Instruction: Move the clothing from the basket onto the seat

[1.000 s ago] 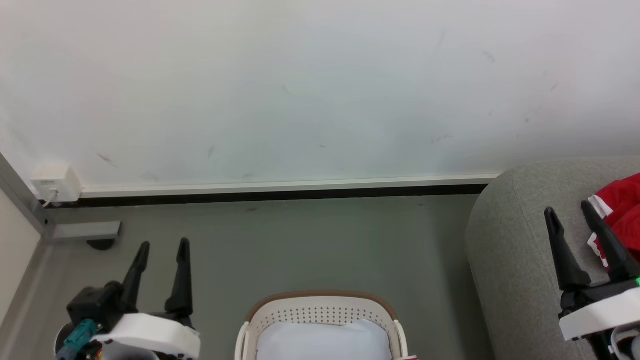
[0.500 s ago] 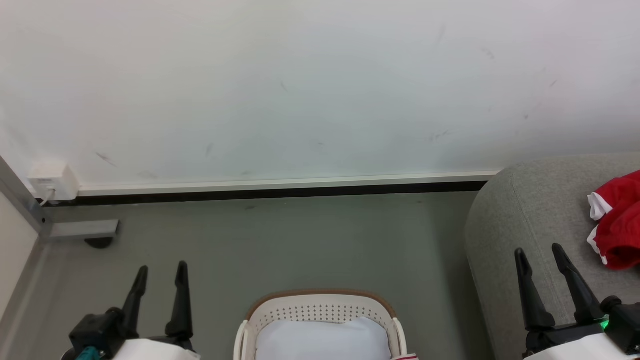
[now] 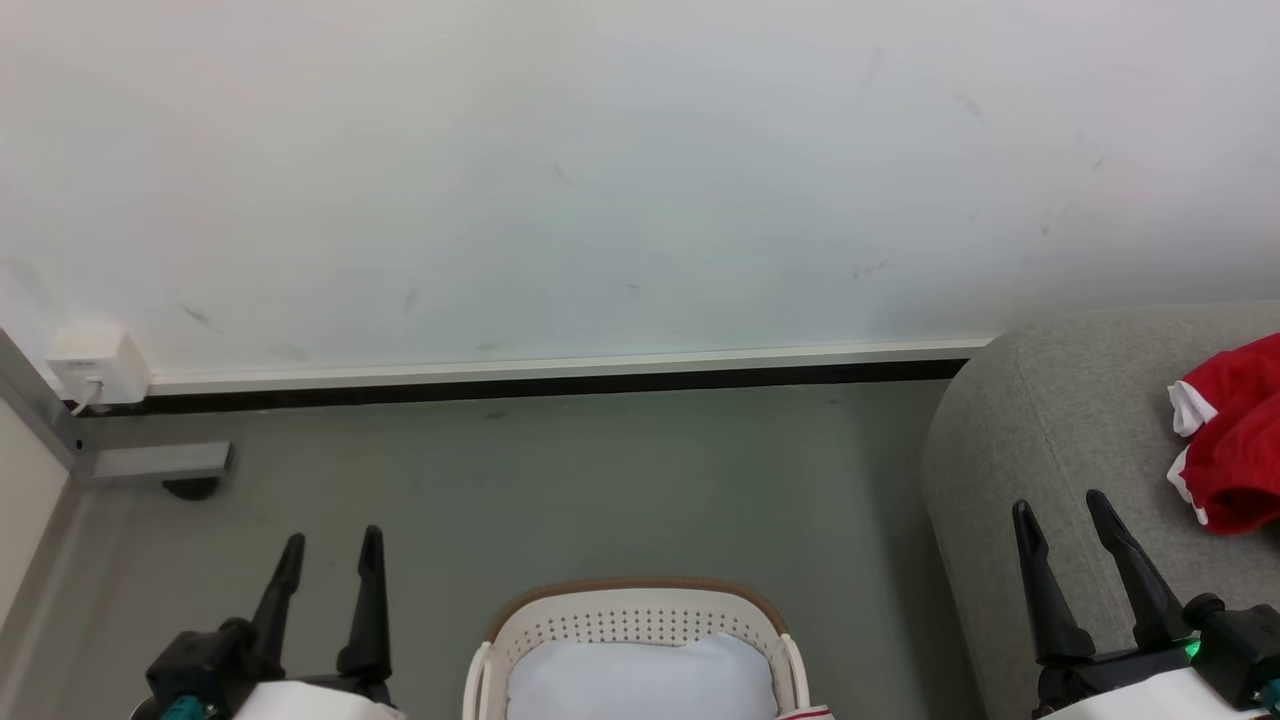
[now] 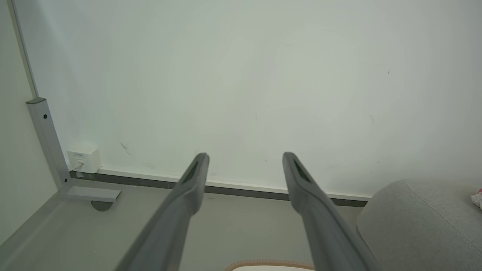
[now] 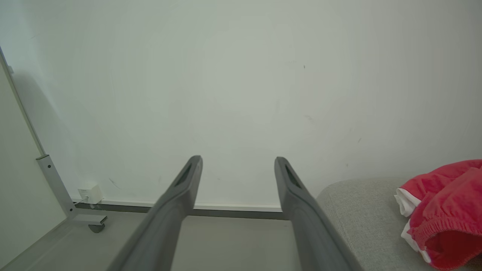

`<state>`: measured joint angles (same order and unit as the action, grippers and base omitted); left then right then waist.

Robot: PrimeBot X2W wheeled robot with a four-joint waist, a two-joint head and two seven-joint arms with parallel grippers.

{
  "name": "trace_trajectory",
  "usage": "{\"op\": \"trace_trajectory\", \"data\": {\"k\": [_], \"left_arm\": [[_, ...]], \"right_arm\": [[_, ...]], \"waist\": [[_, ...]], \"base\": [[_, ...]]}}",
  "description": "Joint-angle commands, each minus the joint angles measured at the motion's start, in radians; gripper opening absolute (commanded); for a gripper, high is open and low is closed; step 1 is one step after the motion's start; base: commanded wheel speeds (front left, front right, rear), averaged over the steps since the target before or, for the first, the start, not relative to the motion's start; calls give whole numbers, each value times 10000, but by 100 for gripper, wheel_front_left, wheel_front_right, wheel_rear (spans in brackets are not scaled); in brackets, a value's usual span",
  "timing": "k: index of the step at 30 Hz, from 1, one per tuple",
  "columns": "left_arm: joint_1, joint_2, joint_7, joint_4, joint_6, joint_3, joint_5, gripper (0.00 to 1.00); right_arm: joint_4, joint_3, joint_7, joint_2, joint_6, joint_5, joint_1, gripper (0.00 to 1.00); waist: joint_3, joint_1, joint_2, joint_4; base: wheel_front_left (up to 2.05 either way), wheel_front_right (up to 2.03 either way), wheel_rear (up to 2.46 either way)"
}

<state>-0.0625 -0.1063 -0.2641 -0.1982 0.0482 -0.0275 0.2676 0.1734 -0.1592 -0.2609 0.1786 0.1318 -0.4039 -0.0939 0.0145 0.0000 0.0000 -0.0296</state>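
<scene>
Left of the basket: left gripper (image 3: 333, 537) held over the floor (image 3: 620, 480), its two dark fingers spread wide with nothing between them
Right of the basket: right gripper (image 3: 1057, 503), fingers just as wide apart and empty, in front of the rounded end of the seat (image 3: 1060, 420), apart from the clothing
Clothing (image 3: 1235, 440): red with white trim, a crumpled heap on the seat, well to the right of the basket, cut by the head view's right edge
Right wrist view: a gathered elastic waistband shows on the red heap (image 5: 448, 210), which the head view does not resolve
Left wrist view: the heap is a tiny pale scrap at the right edge, too small to make out; a sliver of the basket's brown rim (image 4: 269, 262) shows at the bottom
Basket (image 3: 630, 585): on the floor between the two grippers, near half cut by the head view's bottom edge
Inside the basket: a plain white pad (image 3: 640, 680) covers what lies beneath
At the basket's right corner: a scrap of white cloth with a red stripe (image 3: 805, 713), cut off; what it belongs to I cannot tell
Between basket and seat: open grey floor
Behind the basket: dark skirting (image 3: 560, 382), then a scuffed white wall (image 3: 600, 150)
Far left of the basket: a white socket box (image 3: 98, 362) low on the wall and a grey metal frame foot (image 3: 150, 462) on a caster
</scene>
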Motion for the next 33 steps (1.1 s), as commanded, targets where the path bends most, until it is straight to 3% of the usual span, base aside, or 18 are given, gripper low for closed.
{"op": "trace_trajectory", "data": {"k": [1,17,33], "left_arm": [[-77,51,-5,-53,71,95,-137,100],[-598,390,-3,-1242,562,-619,-537,100],[-2728,-304,802,-4913,819,-1902,-179,100]], "right_arm": [[56,-19,-32,20,-22,49,-76,100],[149,-13,-40,403,-22,-32,-307,100],[-284,362,-46,39,-22,142,-1155,100]], "waist": [[-4,0,0,-25],[-400,0,0,-701],[-2485,0,0,-2525]], "base": [[0,0,0],[0,0,0],[0,0,0]]}}
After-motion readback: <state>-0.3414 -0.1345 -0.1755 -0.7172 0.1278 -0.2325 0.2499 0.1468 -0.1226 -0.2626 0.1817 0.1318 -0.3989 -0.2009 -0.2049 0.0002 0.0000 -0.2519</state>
